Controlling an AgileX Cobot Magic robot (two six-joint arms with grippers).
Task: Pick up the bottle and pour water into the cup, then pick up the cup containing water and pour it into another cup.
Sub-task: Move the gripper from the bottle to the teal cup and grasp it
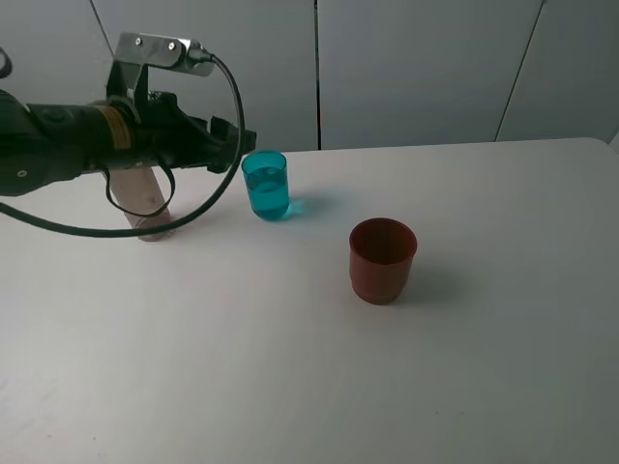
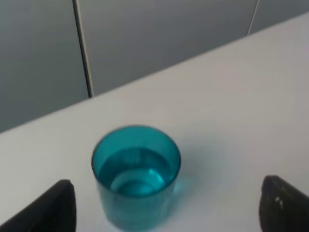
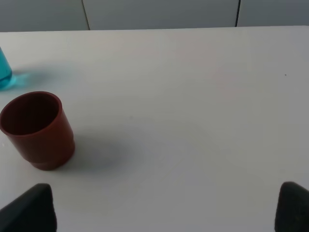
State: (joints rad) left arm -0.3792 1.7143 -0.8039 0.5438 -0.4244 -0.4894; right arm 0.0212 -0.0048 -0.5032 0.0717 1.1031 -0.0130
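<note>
gaping wide, the left gripper (image 2: 166, 207) holds nothing; the cup (image 2: 136, 176) stands upright on the worktop (image 2: 231, 96) just ahead of it, in line with the gap, touching neither finger, with water inside. the bottle (image 1: 143, 201) stands near the cup, partly hidden behind the left arm (image 1: 68, 140). the right gripper (image 3: 161, 212) is wide and empty too, with another cup (image 3: 37, 129) upright ahead of it.

White table (image 1: 290, 367): bottle (image 1: 143, 199), teal cup (image 1: 265, 186), red cup (image 1: 382, 261), standing apart.
</note>
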